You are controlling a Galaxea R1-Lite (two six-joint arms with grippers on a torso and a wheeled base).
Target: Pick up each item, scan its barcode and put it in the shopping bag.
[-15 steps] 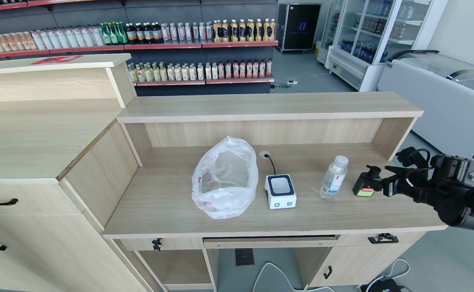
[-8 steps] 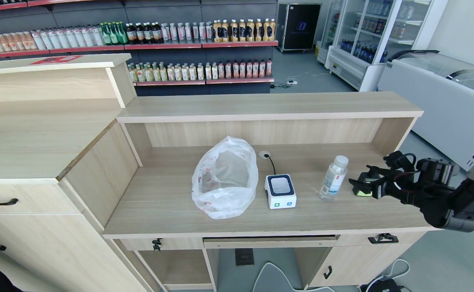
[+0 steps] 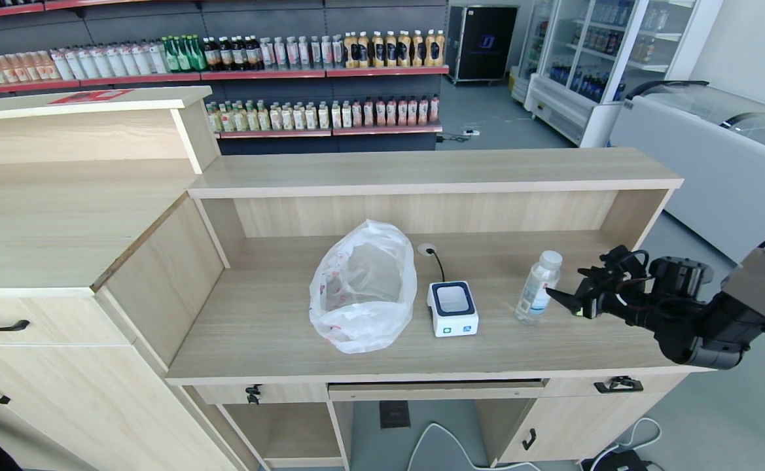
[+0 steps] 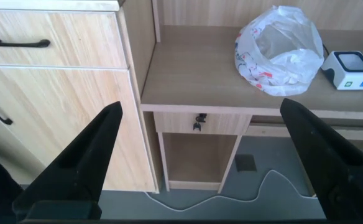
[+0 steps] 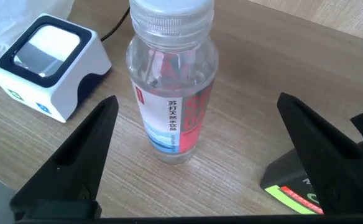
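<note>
The scanner [image 3: 453, 307] is a small white box with a dark-framed window on top. It sits on the wooden counter [image 3: 277, 327], and its black cable [image 3: 439, 265] goes from its back side to a round hole in the counter top.

The water bottle [image 3: 538, 288] stands upright near the scanner on its right side, apart from it. It is clear, has a white cap and a label with red and blue print, and no finger touches it. In the right wrist view the bottle [image 5: 172, 81] and the scanner [image 5: 48, 65] are seen with bare wood between them.

The right gripper [image 3: 562, 297] is farther from the scanner than the bottle, just beside the bottle at about its middle height. Its 2 fingers are spread wide, and the right gripper [image 5: 197, 102] points at the bottle, so the bottle lies in line with the gap. A black item with a green and red label [image 5: 290, 186] lies on the counter, beyond the bottle as seen from the scanner.

The shopping bag [image 3: 364, 284], of thin clear plastic with red print, sits just beside the scanner on its left. Its mouth is open.

The left gripper [image 4: 200, 107] is well apart from the scanner, out before the counter's front edge on the bag's side. Its 2 fingers are spread apart and hold nothing.
</note>
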